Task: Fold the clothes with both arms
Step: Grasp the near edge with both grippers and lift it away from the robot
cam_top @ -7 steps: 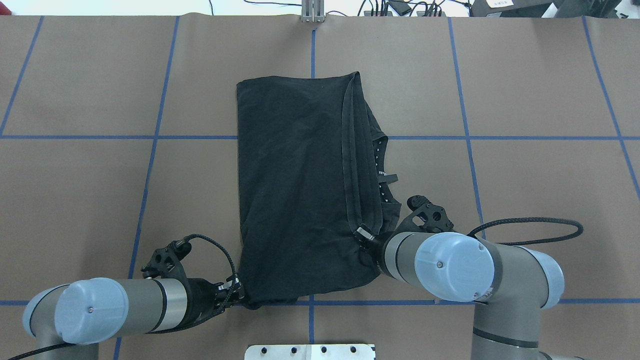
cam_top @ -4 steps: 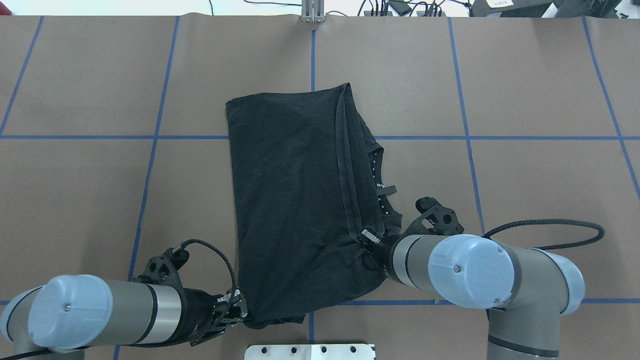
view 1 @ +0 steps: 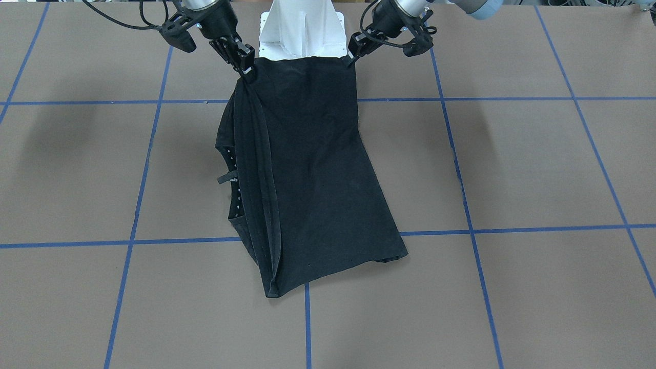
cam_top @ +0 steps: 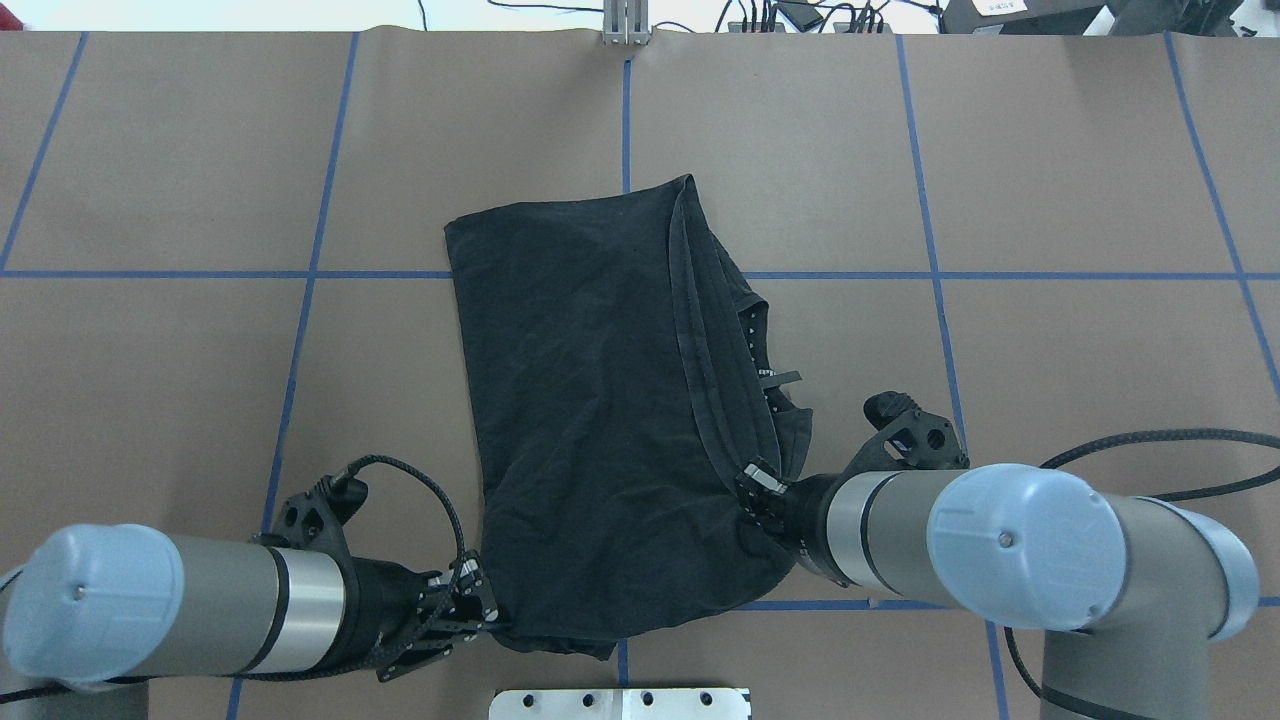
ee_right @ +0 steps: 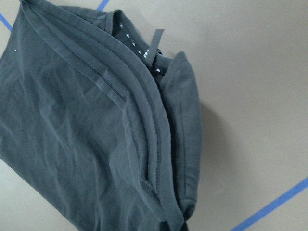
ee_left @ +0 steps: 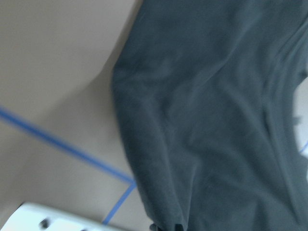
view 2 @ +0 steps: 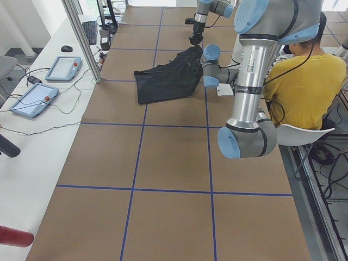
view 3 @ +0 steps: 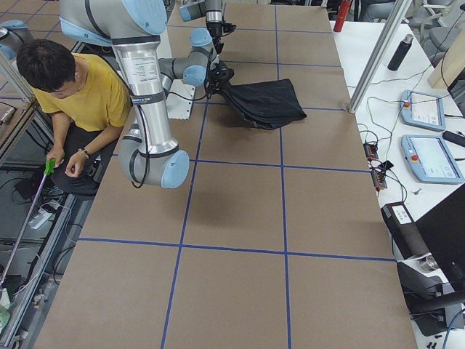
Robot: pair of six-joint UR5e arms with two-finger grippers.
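The black T-shirt [cam_top: 590,400] lies folded lengthwise on the brown table [cam_top: 1050,350]. Its far end rests flat and its near edge is raised toward the robot. Stacked hems and the small white neck print [cam_top: 760,360] show along its right side. My left gripper [cam_top: 490,615] is shut on the near left corner. At the near right corner my right gripper [cam_top: 755,485] is shut on the bunched hems. In the front-facing view the shirt [view 1: 312,169] hangs stretched between the right gripper [view 1: 246,69] and the left gripper [view 1: 351,59]. Both wrist views are filled by cloth [ee_left: 216,120] [ee_right: 72,120]. The chest logo is hidden.
The white base mount [cam_top: 620,703] sits just behind the shirt's near edge. A person in a yellow shirt [view 2: 304,81] sits behind the robot. Control tablets [view 2: 62,68] and cables lie on a white side bench. Blue tape lines cross the table.
Both grippers have risen higher above the table. The shirt slid with them, its far edge coming nearer and turning slightly.
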